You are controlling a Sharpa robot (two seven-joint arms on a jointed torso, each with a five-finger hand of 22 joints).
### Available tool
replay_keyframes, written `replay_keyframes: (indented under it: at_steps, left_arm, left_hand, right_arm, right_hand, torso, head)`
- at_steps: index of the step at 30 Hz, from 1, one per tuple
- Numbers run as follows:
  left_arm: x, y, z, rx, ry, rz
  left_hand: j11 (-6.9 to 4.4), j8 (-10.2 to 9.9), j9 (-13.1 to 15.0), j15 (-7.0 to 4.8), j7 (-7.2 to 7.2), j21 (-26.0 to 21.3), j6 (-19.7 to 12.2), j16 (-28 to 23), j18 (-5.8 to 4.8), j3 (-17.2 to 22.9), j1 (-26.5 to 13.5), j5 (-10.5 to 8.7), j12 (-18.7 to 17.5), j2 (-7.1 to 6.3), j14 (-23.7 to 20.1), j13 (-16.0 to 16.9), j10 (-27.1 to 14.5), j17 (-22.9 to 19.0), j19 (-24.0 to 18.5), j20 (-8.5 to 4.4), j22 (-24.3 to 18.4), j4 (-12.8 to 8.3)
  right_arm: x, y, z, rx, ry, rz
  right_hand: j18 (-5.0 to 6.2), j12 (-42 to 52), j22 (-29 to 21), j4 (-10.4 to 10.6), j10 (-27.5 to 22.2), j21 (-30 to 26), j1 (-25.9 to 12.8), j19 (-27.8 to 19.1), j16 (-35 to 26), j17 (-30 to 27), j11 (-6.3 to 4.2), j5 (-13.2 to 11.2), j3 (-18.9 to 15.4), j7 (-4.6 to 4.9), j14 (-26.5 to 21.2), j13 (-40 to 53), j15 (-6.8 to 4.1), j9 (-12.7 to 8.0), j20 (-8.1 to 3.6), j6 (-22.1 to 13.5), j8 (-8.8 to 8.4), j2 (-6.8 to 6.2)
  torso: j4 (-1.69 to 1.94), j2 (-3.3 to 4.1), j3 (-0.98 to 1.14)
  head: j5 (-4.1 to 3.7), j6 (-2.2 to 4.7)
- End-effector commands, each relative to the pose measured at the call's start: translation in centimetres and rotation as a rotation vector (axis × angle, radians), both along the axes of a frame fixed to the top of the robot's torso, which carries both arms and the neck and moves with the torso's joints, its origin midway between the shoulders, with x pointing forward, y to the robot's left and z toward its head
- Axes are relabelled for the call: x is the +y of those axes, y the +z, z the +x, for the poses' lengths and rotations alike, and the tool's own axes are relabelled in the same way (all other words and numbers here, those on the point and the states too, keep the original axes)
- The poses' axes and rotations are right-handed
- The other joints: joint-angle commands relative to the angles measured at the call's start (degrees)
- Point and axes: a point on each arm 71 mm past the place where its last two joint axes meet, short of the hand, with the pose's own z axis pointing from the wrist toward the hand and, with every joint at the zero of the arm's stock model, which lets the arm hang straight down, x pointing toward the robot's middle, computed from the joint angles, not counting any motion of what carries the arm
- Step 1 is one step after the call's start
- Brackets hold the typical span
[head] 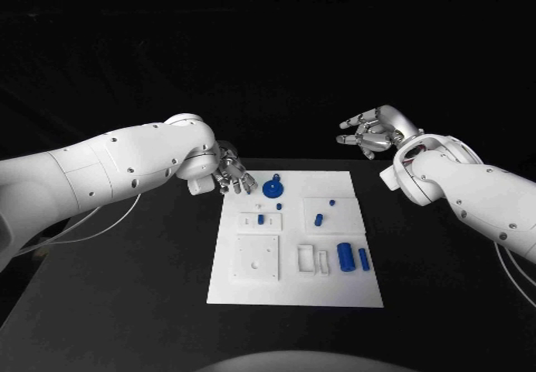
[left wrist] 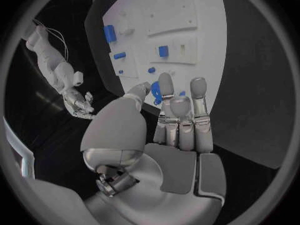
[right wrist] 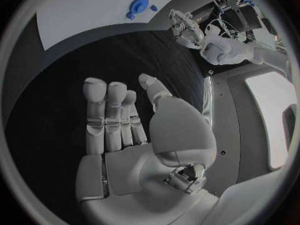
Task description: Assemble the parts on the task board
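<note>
While hovering at the far-left corner of the white rectangular task board [head: 296,240], left silver hand [head: 231,177] sits closest to a small blue peg, right by its fingertips. Fingers loosely extended, holding nothing. Right silver hand [head: 372,130] well apart, open, empty.

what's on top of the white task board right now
Small blue parts lie on the task board: a round blue gear-like piece near its far edge, blue cylinders nearer. The left hand hovers at the far corner, covering it.
</note>
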Motion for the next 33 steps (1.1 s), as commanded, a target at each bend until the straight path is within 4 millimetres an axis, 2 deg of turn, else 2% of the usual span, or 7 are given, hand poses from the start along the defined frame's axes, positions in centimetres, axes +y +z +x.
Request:
replay_keyframes:
  at_steps: [1, 8, 12, 20, 25, 28, 33]
  left_arm:
    - [0.3, 0.4, 0.5, -0.008, 0.019, -0.055]
    - [1.0, 0.7, 1.5, -0.034, 0.03, -0.018]
    - [1.0, 0.7, 1.9, -0.028, 0.022, 0.021]
    - [1.2, 0.5, 2.9, 0.003, 0.018, 0.088]
    - [1.5, 0.3, 3.4, 0.024, 0.019, 0.129]
    - [1.7, 0.3, 3.5, 0.03, 0.018, 0.146]
    - [1.8, 0.2, 3.6, 0.041, 0.02, 0.162]
  left_hand:
    - [-0.07, 0.4, -1.5, -0.05, -0.2, -0.5, 0.2, 0.2, -0.08, 0.9, -0.3, 2.69, -0.2, 0.87, -0.3, 0.2, -0.4, -0.1, -0.1, 0.06, 0.8, -1.9]
    - [-0.12, 1.4, -1.3, 0.02, -0.29, -0.7, 0.0, 0.6, -0.04, 3.4, -1.4, 7.49, -0.4, 2.93, -0.8, 0.5, -0.9, -0.6, -0.1, 0.08, 1.1, -6.5]
    - [-0.1, 2.6, -0.6, 0.04, -0.19, -0.6, -1.0, 1.0, 0.04, 3.8, -3.1, 7.52, -0.2, 3.69, -1.0, 0.8, -1.1, -0.9, -0.2, 0.14, 1.1, -8.0]
    - [0.02, 3.1, -2.3, 0.18, -0.07, -0.8, -1.5, 1.2, 0.01, 2.2, -4.0, 3.95, 0.3, 2.24, -1.5, 1.2, -1.7, -1.9, -0.2, 0.29, 1.0, -4.8]
    - [0.14, 3.2, -3.0, 0.29, 0.09, -0.8, -1.7, 1.4, 0.0, 0.2, -4.5, -2.74, 0.7, 1.49, -1.7, 1.3, -1.7, -2.1, -0.2, 0.4, 1.0, -2.3]
    - [0.3, 3.3, -3.3, 0.43, 0.17, -0.9, -1.7, 1.4, 0.05, -1.4, -4.9, -9.08, 0.8, 0.11, -1.8, 1.4, -1.7, -2.5, -0.3, 0.5, 1.0, 0.3]
    - [0.43, 3.8, -3.4, 0.53, 0.28, -1.0, -1.8, 1.6, 0.18, -1.7, -3.8, -13.26, 1.0, -1.67, -1.9, 1.4, -1.7, -2.7, -0.2, 0.63, 1.0, 5.2]
  right_arm:
    - [0.0, 0.0, 0.0, -0.004, 0.004, -0.005]
    - [-0.1, 0.0, 0.0, -0.004, 0.003, -0.005]
    - [-0.1, 0.0, 0.0, -0.005, 0.003, -0.004]
    - [0.0, 0.1, -0.1, -0.009, 0.004, -0.003]
    - [0.1, 0.2, -0.2, -0.013, 0.008, -0.002]
    - [0.0, 0.3, -0.3, -0.016, 0.008, -0.002]
    - [-0.1, 0.5, -0.4, -0.02, 0.008, -0.003]
  right_hand:
    - [1.19, -0.4, -0.1, 0.3, -0.4, -0.3, -0.5, 2.8, -0.2, -0.1, -0.09, 0.5, -0.2, 0.02, 0.4, -0.2, 0.01, -0.1, -0.35, -0.1, -0.2, 0.06]
    - [1.17, -0.4, -0.1, 0.5, -0.4, -0.3, -0.5, 2.8, -0.3, -0.1, -0.1, 1.2, -0.3, 0.02, 0.5, -0.3, -0.01, -0.1, -0.37, 0.0, -0.19, -0.06]
    - [1.16, -0.4, -0.1, 0.5, -0.4, -0.3, -0.5, 2.8, -0.3, -0.1, -0.1, 1.3, -0.4, 0.02, 0.5, -0.4, 0.0, -0.1, -0.37, -0.1, -0.2, -0.08]
    - [1.16, -0.4, -0.1, 0.5, -0.4, -0.3, -0.5, 2.8, -0.3, -0.1, -0.1, 1.3, -0.4, 0.02, 0.5, -0.4, 0.0, -0.1, -0.37, -0.1, -0.2, -0.08]
    - [1.17, -0.5, -0.2, 0.7, -0.4, -0.4, -0.6, 2.8, -0.3, -0.2, -0.1, 1.3, -0.5, 0.02, 0.5, -0.5, 0.0, -0.1, -0.37, -0.1, -0.2, -0.2]
    - [1.17, -0.5, -0.2, 0.7, -0.4, -0.4, -0.6, 2.9, -0.3, -0.2, -0.1, 1.3, -0.5, 0.01, 0.5, -0.5, 0.0, -0.1, -0.37, -0.1, -0.19, -0.2]
    - [1.17, -0.5, -0.2, 0.7, -0.4, -0.4, -0.6, 2.9, -0.3, -0.2, -0.1, 1.3, -0.5, 0.01, 0.5, -0.5, 0.0, -0.1, -0.37, -0.1, -0.19, -0.2]
  torso:
    - [-0.1, 0.07, -0.01]
    - [-0.09, 0.13, 0.02]
    - [-0.19, 0.3, -0.05]
    - [-0.47, 0.65, -0.19]
    - [-0.74, 1.12, -0.36]
    - [-0.86, 1.4, -0.45]
    - [-0.96, 1.75, -0.55]
  head:
    - [0.2, 0.42]
    - [0.27, 0.86]
    - [0.44, 1.19]
    - [0.73, 1.3]
    - [0.89, 1.5]
    - [0.82, 1.58]
    - [0.92, 1.67]
